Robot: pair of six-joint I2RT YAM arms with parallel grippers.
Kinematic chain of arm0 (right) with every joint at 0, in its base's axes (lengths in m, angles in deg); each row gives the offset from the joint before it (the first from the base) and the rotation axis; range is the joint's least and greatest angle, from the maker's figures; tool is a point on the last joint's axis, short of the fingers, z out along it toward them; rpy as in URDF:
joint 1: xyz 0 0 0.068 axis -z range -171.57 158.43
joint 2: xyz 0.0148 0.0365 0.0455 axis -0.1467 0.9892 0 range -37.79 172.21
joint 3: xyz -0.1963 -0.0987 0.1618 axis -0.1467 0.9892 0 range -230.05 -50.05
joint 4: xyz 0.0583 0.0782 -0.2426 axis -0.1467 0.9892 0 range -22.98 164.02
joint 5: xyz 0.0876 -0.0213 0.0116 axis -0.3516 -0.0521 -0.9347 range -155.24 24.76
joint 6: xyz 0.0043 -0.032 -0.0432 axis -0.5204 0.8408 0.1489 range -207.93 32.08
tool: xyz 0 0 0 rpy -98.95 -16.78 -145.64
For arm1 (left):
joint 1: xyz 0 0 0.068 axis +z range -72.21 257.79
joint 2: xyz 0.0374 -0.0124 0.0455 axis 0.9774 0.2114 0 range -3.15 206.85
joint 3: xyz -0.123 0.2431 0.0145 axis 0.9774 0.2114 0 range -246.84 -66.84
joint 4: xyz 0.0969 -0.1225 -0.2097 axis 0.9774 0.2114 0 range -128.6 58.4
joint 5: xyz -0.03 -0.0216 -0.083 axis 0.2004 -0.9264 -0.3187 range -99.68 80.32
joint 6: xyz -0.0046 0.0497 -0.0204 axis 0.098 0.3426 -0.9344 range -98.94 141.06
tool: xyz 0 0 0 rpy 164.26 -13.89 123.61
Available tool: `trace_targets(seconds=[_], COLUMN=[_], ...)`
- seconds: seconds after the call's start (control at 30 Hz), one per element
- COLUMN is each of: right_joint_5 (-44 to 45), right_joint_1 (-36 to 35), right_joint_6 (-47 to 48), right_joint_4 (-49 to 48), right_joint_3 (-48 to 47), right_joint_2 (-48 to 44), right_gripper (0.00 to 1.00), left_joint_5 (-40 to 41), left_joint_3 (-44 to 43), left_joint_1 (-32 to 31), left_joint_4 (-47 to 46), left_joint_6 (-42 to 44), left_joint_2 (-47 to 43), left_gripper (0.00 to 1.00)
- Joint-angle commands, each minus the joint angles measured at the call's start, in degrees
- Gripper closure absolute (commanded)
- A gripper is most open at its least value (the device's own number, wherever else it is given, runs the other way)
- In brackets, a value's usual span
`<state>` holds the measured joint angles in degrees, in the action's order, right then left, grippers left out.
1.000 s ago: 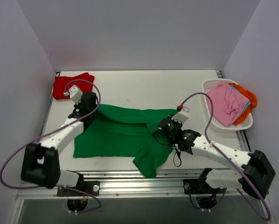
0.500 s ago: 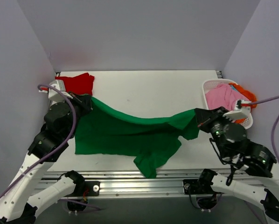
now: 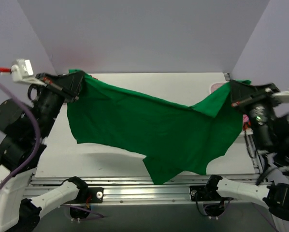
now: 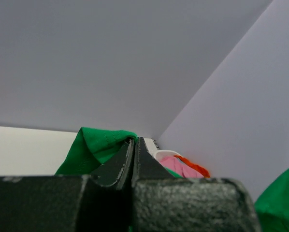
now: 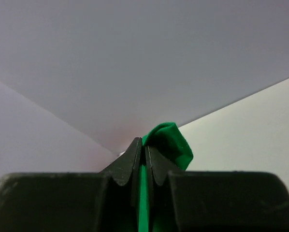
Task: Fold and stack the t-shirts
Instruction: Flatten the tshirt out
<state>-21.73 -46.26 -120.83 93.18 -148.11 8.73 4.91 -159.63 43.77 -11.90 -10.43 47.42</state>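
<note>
Above the table [image 3: 149,83], the green t-shirt [image 3: 154,130] now hangs stretched between both arms, lifted off the surface where it lay a second ago, so it can be spread flat for folding. The left gripper [image 3: 76,81] and right gripper [image 3: 233,91] each pinch a top corner tight. The raised cloth hides the red t-shirt and most of the basket [image 4: 162,154].

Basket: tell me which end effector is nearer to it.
Right. The right end effector, clamped on the green shirt, hangs by the basket; the left end effector holds the shirt's other end across the table.
</note>
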Motion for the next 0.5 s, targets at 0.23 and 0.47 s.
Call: trace_targets(seconds=[0.23, 0.47], right_joint_5=[-8.24, -30.39], right_joint_1=[26.36, 43.09], right_joint_6=[6.47, 6.89], right_joint_4=[-7.68, -5.0], right_joint_3=[-10.05, -34.26], right_joint_2=[35.46, 64.89], right_gripper=[1.0, 1.0], left_joint_5=[-21.25, -36.37], left_joint_3=[-12.57, -73.65], left_joint_1=[23.02, 30.67], left_joint_4=[-7.35, 13.87], left_joint_6=[-5.59, -5.6], left_joint_2=[38.87, 81.04], left_gripper=[0.98, 0.98])
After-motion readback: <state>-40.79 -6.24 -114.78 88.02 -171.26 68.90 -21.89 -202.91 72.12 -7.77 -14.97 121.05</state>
